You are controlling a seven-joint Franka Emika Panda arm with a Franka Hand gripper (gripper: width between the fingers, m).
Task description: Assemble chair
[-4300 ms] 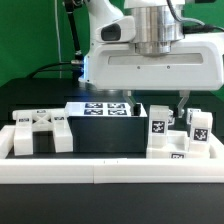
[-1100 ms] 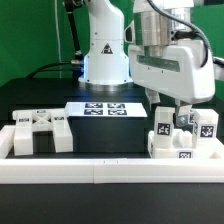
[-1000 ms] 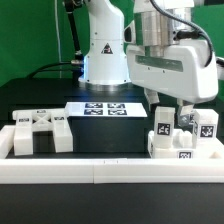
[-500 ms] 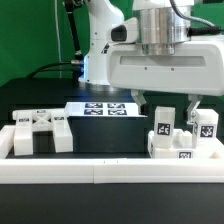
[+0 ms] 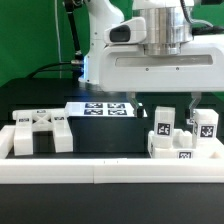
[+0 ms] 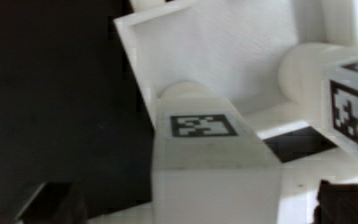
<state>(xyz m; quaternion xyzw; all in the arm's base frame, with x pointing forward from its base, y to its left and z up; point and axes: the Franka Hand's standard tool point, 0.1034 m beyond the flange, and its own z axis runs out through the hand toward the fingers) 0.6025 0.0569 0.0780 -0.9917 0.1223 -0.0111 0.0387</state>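
Here, end effector (image 5: 166, 107) wide, empty, over tagged chair post (image 5: 163, 126); risk: off-centre closing knocks the post, toppling or jamming it.

White chair parts (image 5: 160, 146); black-white marker tags (image 6: 201, 125).

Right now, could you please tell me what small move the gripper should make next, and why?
Probably close the gripper on the post: its jaws stand wide open and empty around the upright tagged chair part, which the wrist view shows centred beneath it.
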